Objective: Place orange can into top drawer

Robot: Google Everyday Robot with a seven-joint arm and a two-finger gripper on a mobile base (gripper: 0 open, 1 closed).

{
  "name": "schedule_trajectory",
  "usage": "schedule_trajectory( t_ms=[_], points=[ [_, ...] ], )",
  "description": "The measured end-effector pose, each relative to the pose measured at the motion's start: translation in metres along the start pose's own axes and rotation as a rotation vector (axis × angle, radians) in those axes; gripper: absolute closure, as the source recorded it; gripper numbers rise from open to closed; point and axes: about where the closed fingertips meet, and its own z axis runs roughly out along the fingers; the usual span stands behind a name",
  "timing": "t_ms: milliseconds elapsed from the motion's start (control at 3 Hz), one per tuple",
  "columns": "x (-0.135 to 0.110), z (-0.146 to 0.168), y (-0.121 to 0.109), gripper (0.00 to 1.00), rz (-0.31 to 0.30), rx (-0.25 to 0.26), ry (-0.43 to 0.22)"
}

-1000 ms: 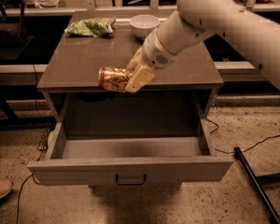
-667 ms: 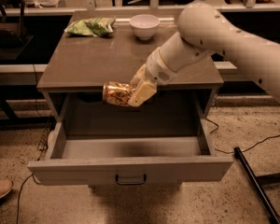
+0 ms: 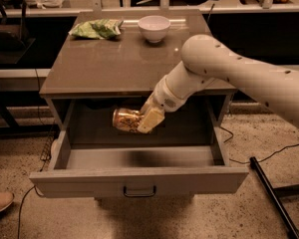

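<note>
The single pincer point(image 3: 141, 123) hung just under the front edge of the counter point(image 3: 114, 66), over the open hollow of the top drawer point(image 3: 189, 179). It was pinching the orange can point(image 3: 124, 119), with one cream finger point(image 3: 150, 121) laid across the can's right end.

There was one can in view. It was small, mottled in orange-gold and white, with a silvery rim at its left end, and it lay on its side. It stuck out from the pincer toward 9 o'clock, so most of its body showed to the left of the finger. It touched neither the drawer walls nor the drawer floor, and a dark shadow lay on the floor at 6 o'clock from it.

The one arm point(image 3: 239, 78), pale and thick, ran away from the pincer toward 2 o'clock and out of view at the right.

The one drawer was pulled well out. It was grey and shallow, its plain front panel at 6 o'clock from the pincer, with one small dark handle point(image 3: 139, 191) at the panel's centre.

On the counter, one white bowl point(image 3: 154, 28) stood at 12 o'clock from the pincer, well apart from it. One green snack bag point(image 3: 95, 29) lay at 11 o'clock, near the bowl's left side.
</note>
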Motion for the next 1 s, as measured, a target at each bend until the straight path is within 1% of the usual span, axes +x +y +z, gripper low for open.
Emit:
schedule_trajectory(
  t_ms=[333, 667, 1000],
  points=[
    [0.011, 0.015, 0.005, 1.0, 0.041, 0.001, 0.036],
    [0.023, 0.045, 0.006, 1.0, 0.092, 0.01, 0.076],
    [0.031, 0.068, 0.004, 0.82, 0.141, 0.048, 0.109]
  ],
)
